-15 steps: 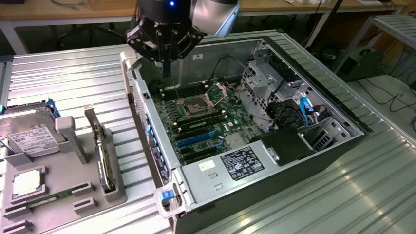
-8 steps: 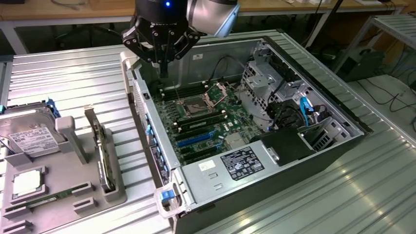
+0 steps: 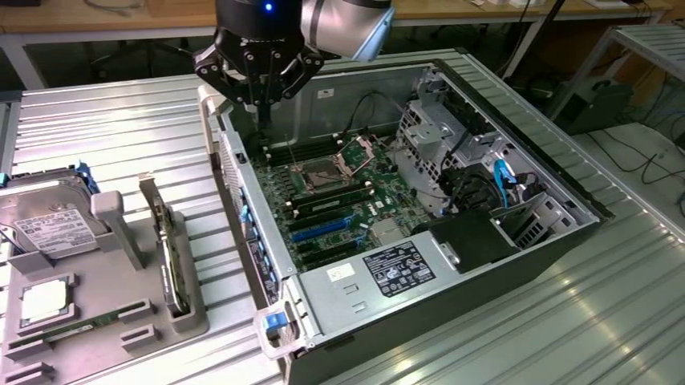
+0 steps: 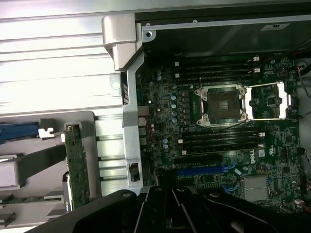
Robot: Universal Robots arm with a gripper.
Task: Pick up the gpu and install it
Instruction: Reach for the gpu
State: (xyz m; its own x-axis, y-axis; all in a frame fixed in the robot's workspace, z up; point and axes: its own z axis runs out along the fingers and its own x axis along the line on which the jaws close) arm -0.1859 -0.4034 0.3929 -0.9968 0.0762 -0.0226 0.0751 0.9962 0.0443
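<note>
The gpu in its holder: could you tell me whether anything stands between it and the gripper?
Nothing visible does. The gripper hangs over the case wall, and the gpu stands on edge in the grey holder beside it, its upper edge bare.

The end effector (image 3: 260, 108) is being held closed above the far corner of the open computer case (image 3: 428, 200). The gpu (image 3: 169, 257) is being supported upright by the gray holder (image 3: 112, 220) on the counter (image 3: 128, 136), well apart.
</note>
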